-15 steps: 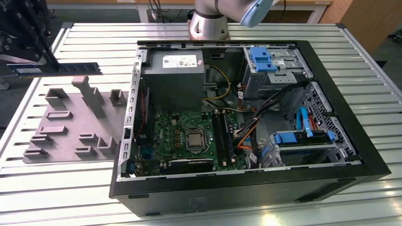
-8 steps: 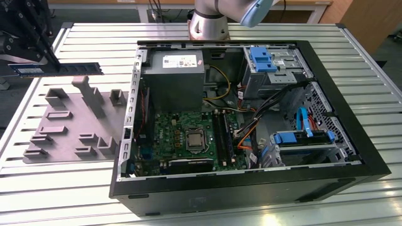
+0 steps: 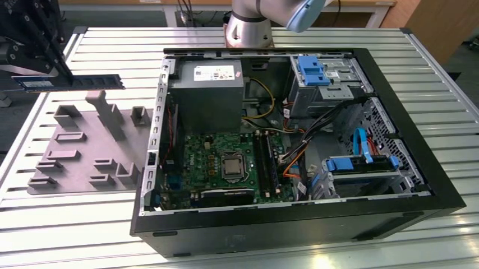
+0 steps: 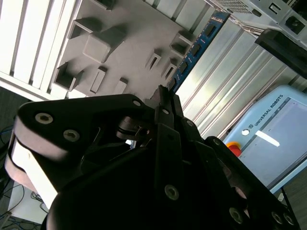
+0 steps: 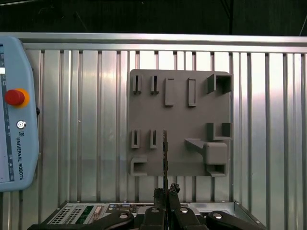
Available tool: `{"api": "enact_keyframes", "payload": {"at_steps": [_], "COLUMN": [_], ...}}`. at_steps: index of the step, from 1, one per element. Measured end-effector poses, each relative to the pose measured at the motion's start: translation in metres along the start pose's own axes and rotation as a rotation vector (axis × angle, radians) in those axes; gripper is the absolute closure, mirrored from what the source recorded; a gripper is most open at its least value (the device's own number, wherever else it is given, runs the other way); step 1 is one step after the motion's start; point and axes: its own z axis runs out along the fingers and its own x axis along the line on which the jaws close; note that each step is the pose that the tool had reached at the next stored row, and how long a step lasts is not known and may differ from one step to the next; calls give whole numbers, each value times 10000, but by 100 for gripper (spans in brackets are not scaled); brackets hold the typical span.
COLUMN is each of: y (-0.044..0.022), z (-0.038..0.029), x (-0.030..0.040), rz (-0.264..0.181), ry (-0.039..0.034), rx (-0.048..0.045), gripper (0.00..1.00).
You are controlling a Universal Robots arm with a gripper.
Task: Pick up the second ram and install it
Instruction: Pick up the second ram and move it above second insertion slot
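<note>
A ribbed, silvery metal tabletop [image 3: 90,224] carries everything; behind it, in the exterior view, are pale wooden furniture and a strip of dark floor. A teach pendant [image 5: 17,110] with a red button lies on the slats.

On the exterior view's left sits a flat grey fixture plate [image 3: 82,151] with raised blocks and slotted holders. Just beside it on the exterior view's right stands an open black computer case [image 3: 299,224], lying on its side. Inside are a green motherboard [image 3: 210,151] with long black slots [image 3: 263,162], a grey power supply [image 3: 210,84], bundles of cables, and bright blue drive brackets [image 3: 311,70] near the far wall. The arm's base [image 3: 250,28] is mounted behind the case.

The pincer [image 3: 66,78] hangs at the far left edge of the exterior view, pinching the second ram [image 3: 71,82] near its middle. The stick is lifted clear of the fixture plate, level, one end pointing toward the case. In the first wrist view it appears edge-on over the plate, between the holders. The case's side wall [image 3: 157,129] stands between the ram and the motherboard
</note>
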Motion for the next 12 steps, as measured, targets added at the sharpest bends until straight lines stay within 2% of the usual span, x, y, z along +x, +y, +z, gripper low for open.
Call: {"api": "enact_keyframes", "payload": {"at_steps": [11,12], "y": [-26,-58], "z": [0,-1], "x": [0,-1], "rz": [0,1], "ry": [0,0], "rx": [0,0], "gripper": [86,86]}}
